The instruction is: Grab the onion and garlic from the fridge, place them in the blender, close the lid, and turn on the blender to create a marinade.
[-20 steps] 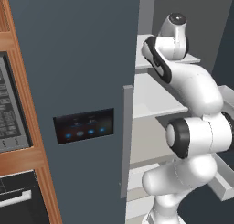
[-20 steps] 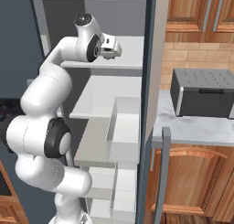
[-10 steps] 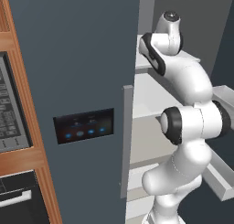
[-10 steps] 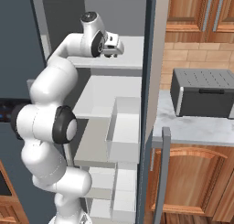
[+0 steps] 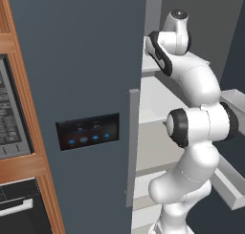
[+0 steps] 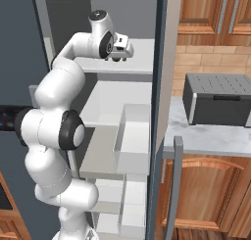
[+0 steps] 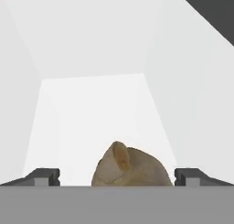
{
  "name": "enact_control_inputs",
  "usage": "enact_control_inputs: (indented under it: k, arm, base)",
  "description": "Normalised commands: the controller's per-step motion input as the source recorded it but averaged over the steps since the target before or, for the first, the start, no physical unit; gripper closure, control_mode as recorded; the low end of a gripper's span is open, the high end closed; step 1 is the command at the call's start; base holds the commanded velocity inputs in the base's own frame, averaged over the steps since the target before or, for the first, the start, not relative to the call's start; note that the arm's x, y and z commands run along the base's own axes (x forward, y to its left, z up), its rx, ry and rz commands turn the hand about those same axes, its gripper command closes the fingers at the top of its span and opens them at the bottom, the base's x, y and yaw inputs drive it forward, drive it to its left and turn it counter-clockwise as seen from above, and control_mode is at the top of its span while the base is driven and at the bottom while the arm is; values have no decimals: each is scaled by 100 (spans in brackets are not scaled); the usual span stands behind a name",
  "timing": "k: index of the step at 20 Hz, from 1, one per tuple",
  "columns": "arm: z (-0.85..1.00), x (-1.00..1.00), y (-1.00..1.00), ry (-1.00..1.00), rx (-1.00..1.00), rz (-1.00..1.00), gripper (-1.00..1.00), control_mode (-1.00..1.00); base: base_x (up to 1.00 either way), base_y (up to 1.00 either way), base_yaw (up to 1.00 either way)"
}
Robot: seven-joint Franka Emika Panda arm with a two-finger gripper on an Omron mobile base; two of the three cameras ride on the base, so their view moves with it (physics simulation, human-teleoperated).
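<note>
Two fingertips (image 7: 43,176) of the tool (image 7: 118,177) stand wide apart on either side of a tan, papery bulb (image 7: 131,169) (probably the garlic) on a pale fridge (image 5: 86,75) shelf (image 7: 98,113).

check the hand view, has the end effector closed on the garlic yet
No, the end effector is open, its fingertips standing apart on either side of the garlic.
</note>
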Motion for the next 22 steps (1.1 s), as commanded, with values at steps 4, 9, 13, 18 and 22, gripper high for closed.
enact_control_inputs:
  k: [4,9,13,18,22]
  arm:
    - [-25,0,0,0,0,2,100,-100]
    - [-11,19,0,-2,0,7,100,-100]
    - [0,-3,0,-8,0,8,100,-100]
    - [5,-69,0,-9,0,4,100,-100]
    - [7,-100,9,-5,0,0,100,-100]
  base:
    - [0,0,0]
    - [0,0,0]
    - [0,0,0]
    - [0,0,0]
    - [0,0,0]
